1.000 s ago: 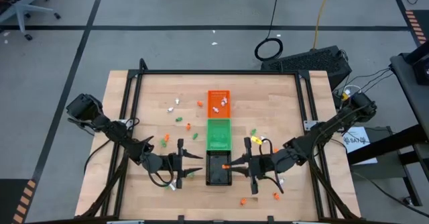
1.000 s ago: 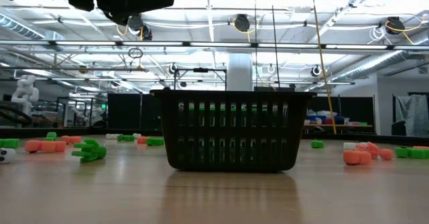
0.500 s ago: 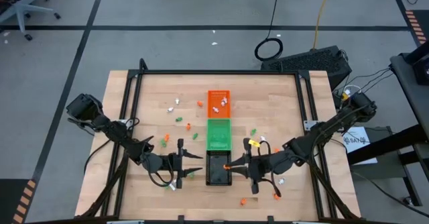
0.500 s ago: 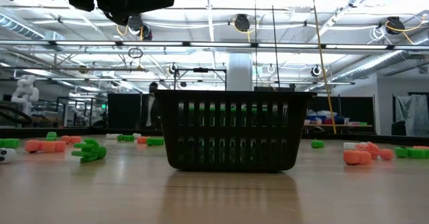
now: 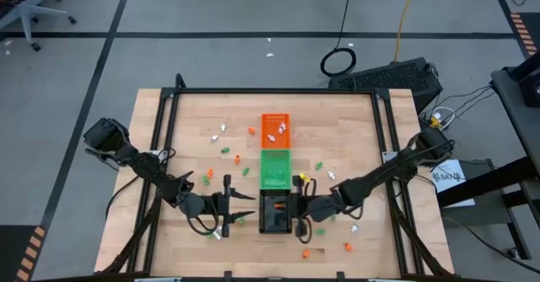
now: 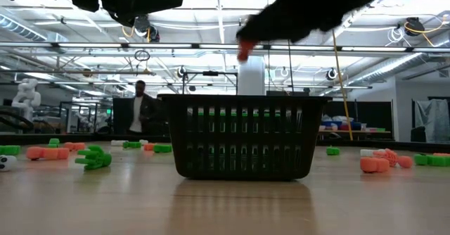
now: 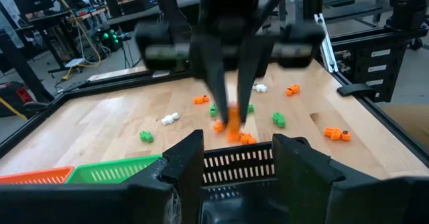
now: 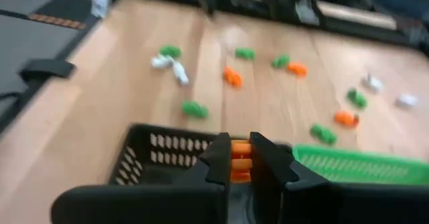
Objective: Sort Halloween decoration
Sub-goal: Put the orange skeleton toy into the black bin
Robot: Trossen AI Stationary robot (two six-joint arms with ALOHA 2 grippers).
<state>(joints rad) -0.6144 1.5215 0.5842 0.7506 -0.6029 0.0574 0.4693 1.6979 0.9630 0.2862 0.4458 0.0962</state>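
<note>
Three small trays stand in a row down the table's middle: orange [image 5: 275, 128] farthest, green [image 5: 275, 169], and black [image 5: 275, 213] nearest. Tiny orange, green and white trinkets [image 5: 226, 149] lie scattered on the wood around them. My right gripper [image 5: 293, 214] hangs over the black tray's [image 8: 157, 150] right side, shut on an orange trinket [image 8: 240, 159]. The same trinket [image 6: 246, 50] shows above the tray's rim [image 6: 242, 98] in the low view. My left gripper [image 5: 246, 208] waits open just left of the black tray, pointing at it. My right gripper pinches the orange trinket [image 8: 240, 150] between its two fingers [image 8: 218, 158]. It reaches in from the table's right side, slanting downward. The trinket [image 7: 232, 127] is lifted clear, above the black tray's opening.
More trinkets [image 5: 305, 252] lie near the front edge right of the black tray, and others [image 5: 221, 131] left of the orange tray. A black frame [image 5: 274, 91] borders the table. Beyond the table a person [image 6: 143, 113] stands in the room.
My right gripper has gone down and toward the table's left, carrying the orange trinket lower over the black tray. It has also rolled a little. It now shows in the low view above the tray's rim.
</note>
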